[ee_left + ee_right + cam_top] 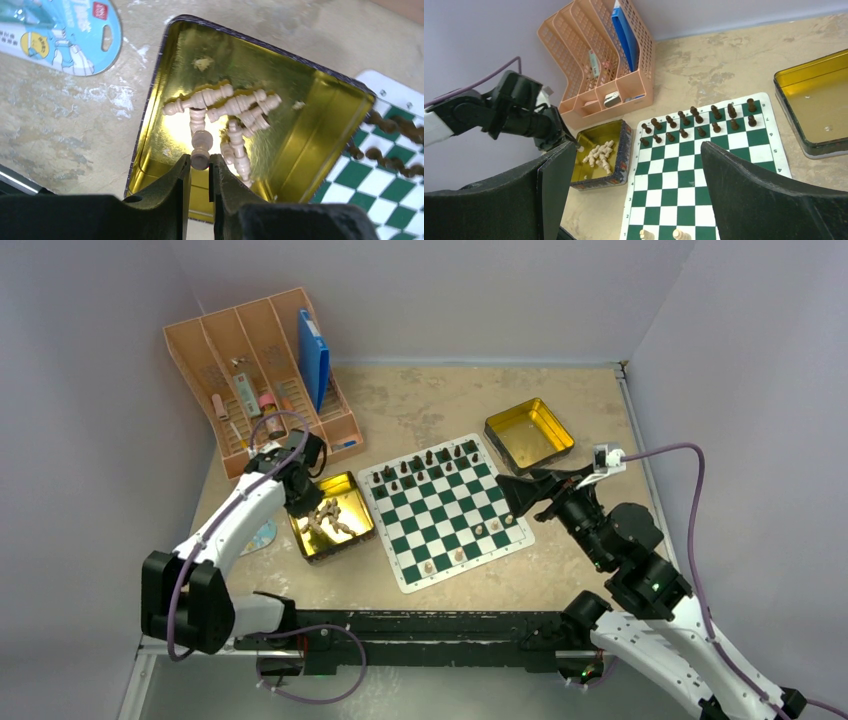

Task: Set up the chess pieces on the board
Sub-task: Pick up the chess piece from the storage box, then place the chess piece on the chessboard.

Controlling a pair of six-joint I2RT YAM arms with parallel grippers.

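I count one board point(445, 508), two gold tins point(530, 435), sixteen dark chessmen point(684, 132) in two rows, about five tan chess pieces point(459, 554) standing, one pinched in my left gripper point(200, 162), roughly eight heaped just beyond it

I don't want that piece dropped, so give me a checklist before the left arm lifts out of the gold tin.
1. Left claw shut on a light piece: ok.
2. Held piece free of loose pieces in the tin: cannot tell.
3. Empty near-row squares on the board: ok.
4. Right claw open, empty: ok.
5. Right claw clear of the board: not ok, it hangs over the right edge.
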